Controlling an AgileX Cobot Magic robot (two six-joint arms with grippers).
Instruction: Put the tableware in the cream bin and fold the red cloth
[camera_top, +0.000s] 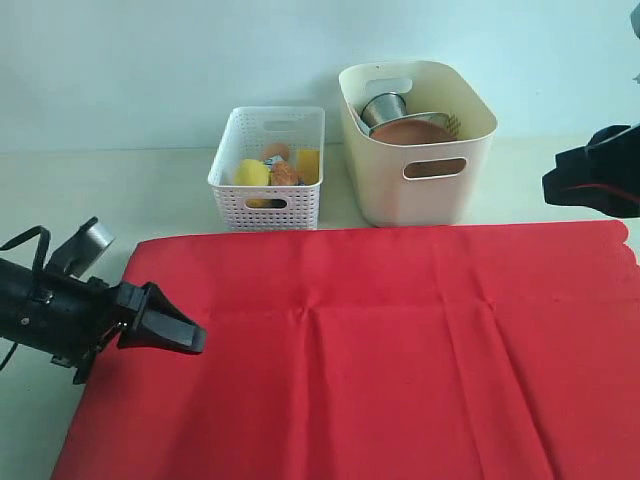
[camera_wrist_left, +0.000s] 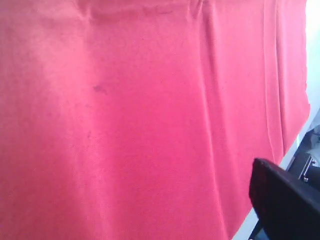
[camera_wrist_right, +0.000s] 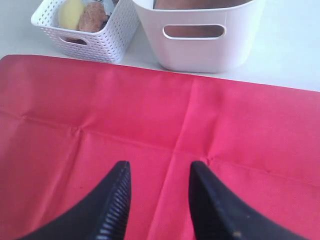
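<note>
The red cloth (camera_top: 380, 340) lies spread flat with faint creases; it also fills the left wrist view (camera_wrist_left: 125, 125) and lies under the right jaws (camera_wrist_right: 150, 110). The cream bin (camera_top: 430, 190) (camera_wrist_right: 200, 55) stands just behind it, holding the steel cup (camera_top: 384, 106) and the brown plate (camera_top: 410, 132). Other tableware shows behind the plate. My left gripper (camera_top: 195, 340) hovers low over the cloth's left edge; only one finger (camera_wrist_left: 280, 200) shows, far off to the side. My right gripper (camera_wrist_right: 159, 167) is open above the cloth, with nothing between its fingers.
A white perforated basket (camera_top: 268, 170) (camera_wrist_right: 100, 45) with yellow and brown food stands left of the cream bin. The right arm (camera_top: 600, 180) hangs over the cloth's far right corner. A pale wall rises behind the bins.
</note>
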